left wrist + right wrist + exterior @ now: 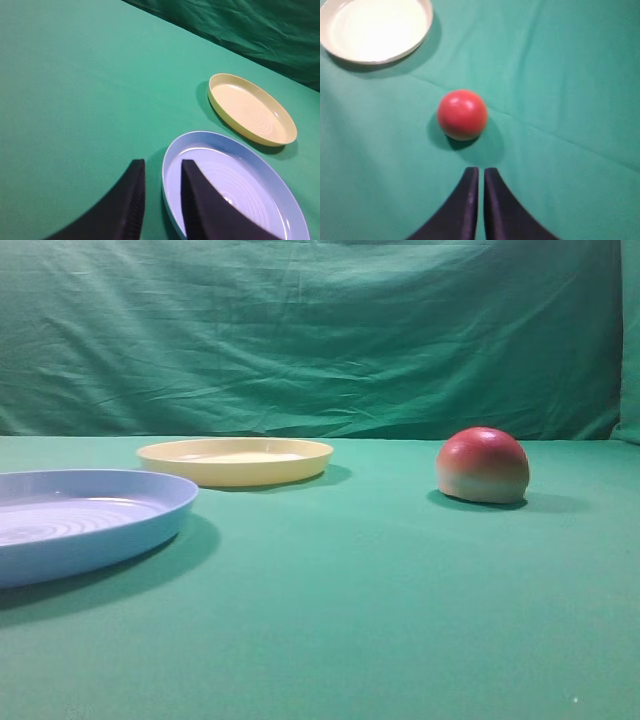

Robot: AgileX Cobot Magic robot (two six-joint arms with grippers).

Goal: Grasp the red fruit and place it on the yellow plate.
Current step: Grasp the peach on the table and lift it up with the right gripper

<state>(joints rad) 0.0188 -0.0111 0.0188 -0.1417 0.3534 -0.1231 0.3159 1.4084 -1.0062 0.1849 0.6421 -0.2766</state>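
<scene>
The red fruit (482,464) sits dome-up on the green cloth at the right; in the right wrist view the red fruit (462,114) lies just ahead of my right gripper (481,171). That gripper is shut, empty, and a short way off the fruit. The yellow plate (236,459) rests further back on the left, with nothing on it; the yellow plate (375,29) also shows at the top left of the right wrist view. My left gripper (162,163) hangs open over the near rim of a blue plate, holding nothing. Neither gripper appears in the exterior high view.
A larger light blue plate (150,530) lies at the near left, beside the yellow plate (252,108) in the left wrist view. A green cloth (380,600) covers the table and a green curtain (300,330) hangs behind it.
</scene>
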